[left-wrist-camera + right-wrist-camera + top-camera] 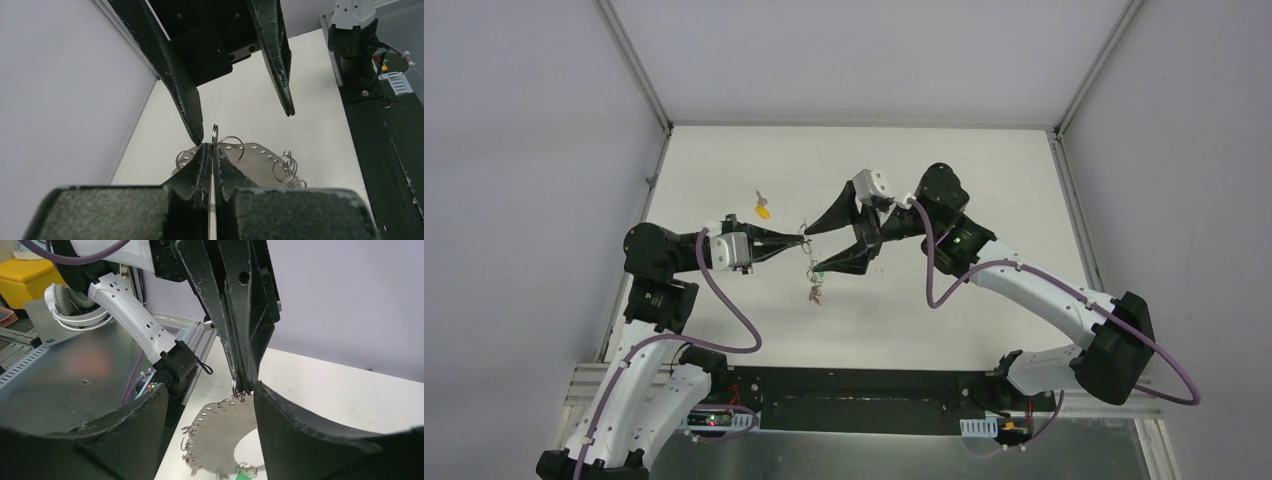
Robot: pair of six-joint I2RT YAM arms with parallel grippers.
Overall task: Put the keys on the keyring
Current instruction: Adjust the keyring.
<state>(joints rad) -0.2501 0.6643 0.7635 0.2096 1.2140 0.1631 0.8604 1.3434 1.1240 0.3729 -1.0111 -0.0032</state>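
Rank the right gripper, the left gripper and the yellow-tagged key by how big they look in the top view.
1. right gripper, jaws spread wide
2. left gripper, shut and slimmer
3. yellow-tagged key, by far the smallest

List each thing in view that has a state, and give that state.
left gripper: shut, pinching the small ring at the top of the keyring.
right gripper: open, fingers either side of the left fingertips, holding nothing.
keyring: off the table, hanging from the left gripper.
yellow-tagged key: lying loose on the table, not on the keyring.
green tag: hangs at the keyring's lower edge; its key is not clear.
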